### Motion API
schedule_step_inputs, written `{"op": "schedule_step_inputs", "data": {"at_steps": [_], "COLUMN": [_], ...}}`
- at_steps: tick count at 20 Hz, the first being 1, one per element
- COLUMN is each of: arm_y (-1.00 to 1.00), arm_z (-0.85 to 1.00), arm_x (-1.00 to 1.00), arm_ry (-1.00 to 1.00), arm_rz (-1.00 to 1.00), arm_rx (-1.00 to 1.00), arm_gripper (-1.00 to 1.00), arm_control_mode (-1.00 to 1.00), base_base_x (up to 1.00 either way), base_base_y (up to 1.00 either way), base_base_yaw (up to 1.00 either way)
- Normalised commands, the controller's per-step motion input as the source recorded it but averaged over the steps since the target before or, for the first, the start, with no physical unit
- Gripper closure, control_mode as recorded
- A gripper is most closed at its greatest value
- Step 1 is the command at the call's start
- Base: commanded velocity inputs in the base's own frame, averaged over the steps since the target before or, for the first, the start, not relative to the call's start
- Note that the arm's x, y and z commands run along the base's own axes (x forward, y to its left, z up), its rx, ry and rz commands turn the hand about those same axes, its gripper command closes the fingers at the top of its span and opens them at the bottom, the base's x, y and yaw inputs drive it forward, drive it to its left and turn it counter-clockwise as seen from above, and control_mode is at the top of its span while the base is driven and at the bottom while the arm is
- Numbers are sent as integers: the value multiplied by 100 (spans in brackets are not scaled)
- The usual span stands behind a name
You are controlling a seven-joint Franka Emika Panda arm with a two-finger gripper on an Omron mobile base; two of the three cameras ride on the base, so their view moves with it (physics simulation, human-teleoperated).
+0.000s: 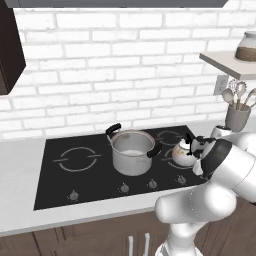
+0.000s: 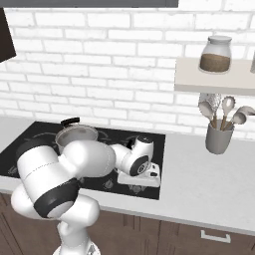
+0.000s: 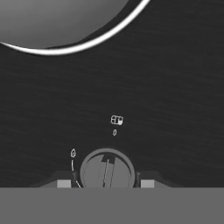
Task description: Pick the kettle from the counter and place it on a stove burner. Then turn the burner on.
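Observation:
The shiny pale kettle [image 1: 184, 153] with its dark handle stands upright on the right front part of the black cooktop [image 1: 60, 187]; the burner ring under it is mostly hidden and I see no red glow. In the hand view the kettle's rounded body [image 3: 52, 22] fills the top left. My gripper [image 3: 105, 183] points down at the cooktop's front edge, open, with one fingertip [image 3: 64, 183] on each side of a round grey knob [image 3: 107, 170] and small gaps to it. From the right base view my gripper [image 2: 140, 180] hangs low over the cooktop's front right corner.
A large steel pot [image 1: 131, 151] with two black handles occupies the cooktop's middle. More knobs [image 1: 124, 188] line the front edge. A grey utensil holder [image 2: 219, 137] stands on the pale counter [image 2: 209, 179] at the right, under a shelf with a jar [image 2: 215, 54].

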Motion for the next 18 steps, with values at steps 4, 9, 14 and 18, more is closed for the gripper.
{"op": "schedule_step_inputs", "data": {"at_steps": [4,9,14,18], "arm_y": [0,14,2,0], "arm_z": [-6,0,0,0], "arm_x": [0,-36,-12,-17], "arm_ry": [0,-17,-4,0], "arm_rz": [2,19,23,19], "arm_rx": [0,-9,-1,0], "arm_gripper": [100,100,100,100], "arm_control_mode": [-100,-100,-100,-100], "base_base_x": [0,0,0,0], "base_base_y": [0,0,0,0], "base_base_yaw": [0,0,0,0]}}
